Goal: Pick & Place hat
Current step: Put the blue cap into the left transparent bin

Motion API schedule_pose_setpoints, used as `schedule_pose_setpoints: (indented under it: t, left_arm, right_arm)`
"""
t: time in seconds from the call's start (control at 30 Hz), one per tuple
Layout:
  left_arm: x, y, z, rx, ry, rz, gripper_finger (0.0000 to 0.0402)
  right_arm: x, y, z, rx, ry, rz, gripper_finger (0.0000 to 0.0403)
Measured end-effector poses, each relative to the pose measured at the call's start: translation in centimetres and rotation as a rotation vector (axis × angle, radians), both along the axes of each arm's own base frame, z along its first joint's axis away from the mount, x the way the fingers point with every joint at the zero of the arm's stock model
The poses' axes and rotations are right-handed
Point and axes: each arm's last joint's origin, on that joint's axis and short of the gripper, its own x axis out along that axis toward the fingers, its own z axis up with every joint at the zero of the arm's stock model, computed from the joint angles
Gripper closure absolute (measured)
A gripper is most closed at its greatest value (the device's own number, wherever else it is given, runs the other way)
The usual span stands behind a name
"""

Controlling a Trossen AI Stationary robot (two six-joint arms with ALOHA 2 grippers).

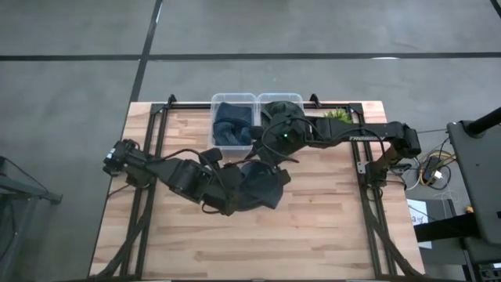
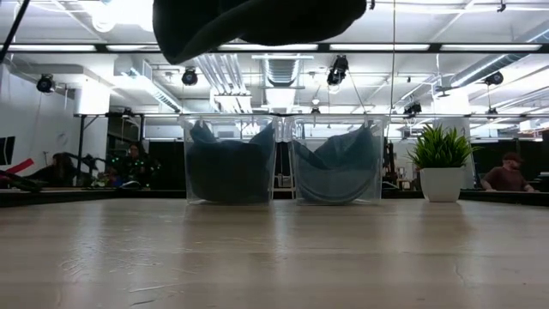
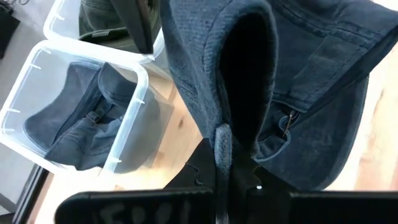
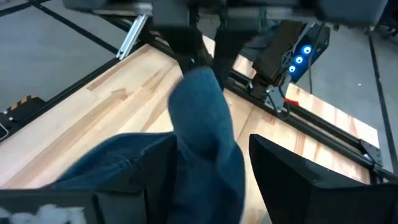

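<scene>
A dark blue cap [image 1: 260, 185] hangs in the air over the middle of the table; in the low view its underside [image 2: 257, 21] shows well above the wood. My left gripper [image 3: 227, 168] is shut on it, reaching in from the table's left [image 1: 233, 196]. My right gripper [image 4: 214, 146] is open, coming from the far right [image 1: 268, 157], with a raised hump of the cap [image 4: 202, 124] between its fingers. Two clear bins, left [image 1: 233, 121] and right [image 1: 291, 99], stand at the far edge holding more caps. My left gripper pinches a thin edge of the cap's cloth [image 3: 222, 140] between its two fingers. The fingers come steeply down from the table's left. The cap is lifted clear and droops away beyond the fingers. My right gripper: whether its fingers [image 4: 158, 168] touch the cloth, I cannot tell.
The left bin [image 2: 230, 163] holds blue cloth, the right bin [image 2: 339, 163] dark green cloth. A potted plant [image 2: 442, 167] stands at the far right corner. Black frame rails [image 1: 364, 168] run along the table's sides. Bare wood [image 1: 258, 243] lies at the near side.
</scene>
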Motion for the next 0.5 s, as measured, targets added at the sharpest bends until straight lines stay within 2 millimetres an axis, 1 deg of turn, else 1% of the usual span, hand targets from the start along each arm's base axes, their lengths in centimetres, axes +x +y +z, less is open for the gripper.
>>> schedule_pose_setpoints:
  t: [0.3, 0.5]
  left_arm:
    - [0.8, 1.5, 0.1, 0.021, 0.007, -0.011, 0.0397]
    - [1.4, 1.8, 0.2, 0.022, -0.017, -0.046, 0.0397]
  right_arm:
    - [0.0, 0.7, 0.3, 0.009, -0.022, 0.018, 0.0206]
    - [0.0, 0.7, 0.3, 0.012, -0.021, 0.012, 0.0206]
